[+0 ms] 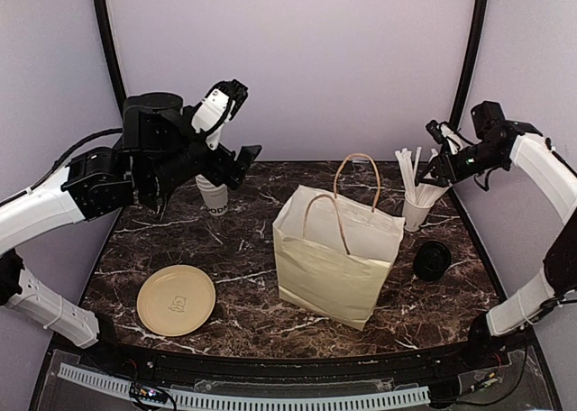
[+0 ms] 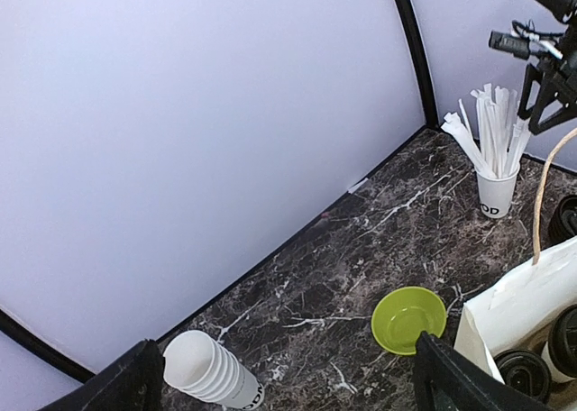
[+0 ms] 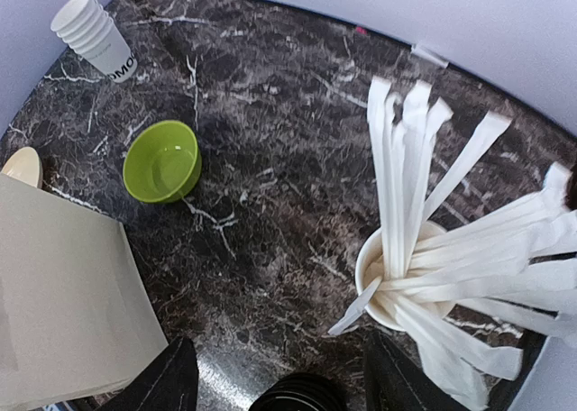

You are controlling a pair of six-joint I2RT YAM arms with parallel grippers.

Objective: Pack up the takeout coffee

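Note:
A stack of loose black lids stands on the marble right of the white paper bag (image 1: 338, 258). In the right wrist view it shows at the bottom edge, below the gap between the fingers and touching neither. My right gripper (image 3: 281, 388) is open and hangs high over the straw cup (image 1: 416, 211). The left gripper (image 2: 288, 393) is wide open and empty, up by the stack of lidless cups (image 2: 212, 370). Two black-lidded cups (image 2: 526, 372) show in the bag's mouth (image 2: 527, 294).
A green bowl (image 3: 162, 161) sits behind the bag. A tan plate (image 1: 177, 300) lies front left. Straws (image 3: 406, 186) fan out of their cup just beside the right gripper's fingers. The bag's rope handles (image 1: 357, 172) rise above its mouth. Lilac walls close the back and sides.

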